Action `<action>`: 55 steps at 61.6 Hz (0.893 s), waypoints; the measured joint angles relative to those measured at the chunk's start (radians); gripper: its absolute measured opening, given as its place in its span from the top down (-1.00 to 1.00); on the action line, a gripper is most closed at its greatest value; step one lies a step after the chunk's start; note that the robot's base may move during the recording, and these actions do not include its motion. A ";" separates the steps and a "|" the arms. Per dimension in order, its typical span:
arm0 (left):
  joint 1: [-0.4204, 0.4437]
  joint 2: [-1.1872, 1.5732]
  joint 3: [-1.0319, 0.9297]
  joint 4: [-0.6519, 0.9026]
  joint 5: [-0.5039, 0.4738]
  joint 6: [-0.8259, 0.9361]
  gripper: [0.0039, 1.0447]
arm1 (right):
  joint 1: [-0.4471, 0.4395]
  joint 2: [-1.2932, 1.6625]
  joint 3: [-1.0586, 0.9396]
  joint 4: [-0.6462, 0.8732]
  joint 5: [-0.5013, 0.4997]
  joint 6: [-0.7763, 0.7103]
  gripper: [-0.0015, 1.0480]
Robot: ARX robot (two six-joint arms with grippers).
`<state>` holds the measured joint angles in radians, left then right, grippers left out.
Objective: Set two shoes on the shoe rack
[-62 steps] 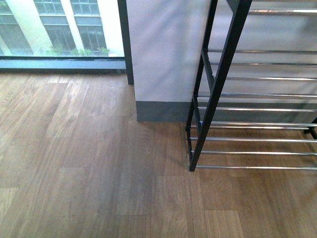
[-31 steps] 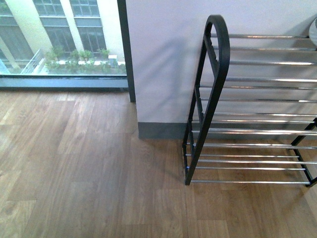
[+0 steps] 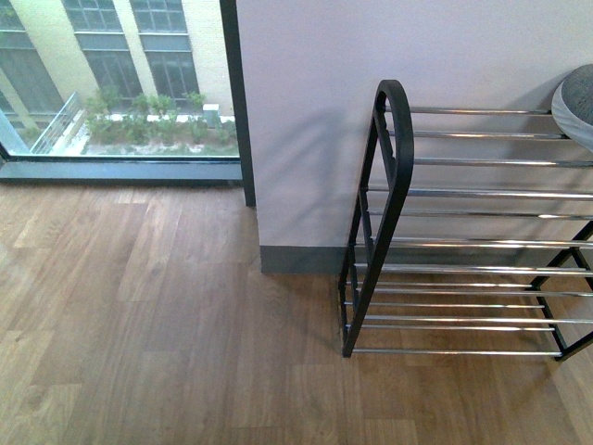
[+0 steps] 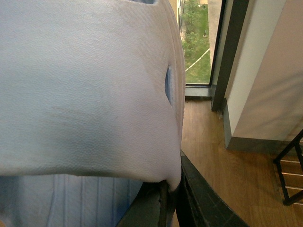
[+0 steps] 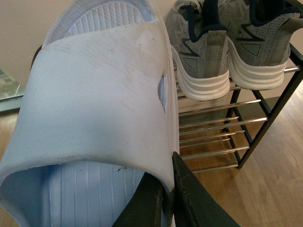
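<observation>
Two grey knit shoes with white soles stand side by side on the top bars of the shoe rack in the right wrist view. My right gripper is shut on the strap edge of a light blue slide sandal, held in front of the rack. My left gripper is shut on the strap of another light blue slide sandal, which fills most of its view. In the front view the shoe rack stands against the wall, with a grey shoe toe at its top right. Neither arm shows there.
Wood floor spreads left of the rack. A white wall with a grey skirting stands behind the rack. A floor-level window with a dark frame post is at the far left.
The front view has pulled back and up. The rack's arched side now shows whole and lower in the picture, and the grey shoe toe has come into view at the right edge.
</observation>
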<state>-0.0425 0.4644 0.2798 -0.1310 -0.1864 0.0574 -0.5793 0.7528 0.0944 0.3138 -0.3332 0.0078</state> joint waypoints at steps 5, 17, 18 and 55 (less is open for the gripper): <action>0.000 0.000 0.000 0.000 0.000 0.000 0.96 | 0.000 0.000 0.000 0.000 0.000 0.000 0.97; 0.000 0.000 0.000 0.000 0.000 0.000 0.96 | 0.013 0.074 -0.052 0.311 -0.023 -0.066 0.97; 0.000 0.000 0.000 0.000 0.000 0.000 0.96 | 0.017 0.077 -0.051 0.324 -0.021 -0.071 0.97; 0.000 0.000 0.000 0.000 0.000 0.000 0.96 | 0.390 0.972 0.618 0.183 0.349 -0.128 0.97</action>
<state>-0.0422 0.4644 0.2798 -0.1310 -0.1864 0.0574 -0.1890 1.7245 0.7124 0.4969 0.0162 -0.1204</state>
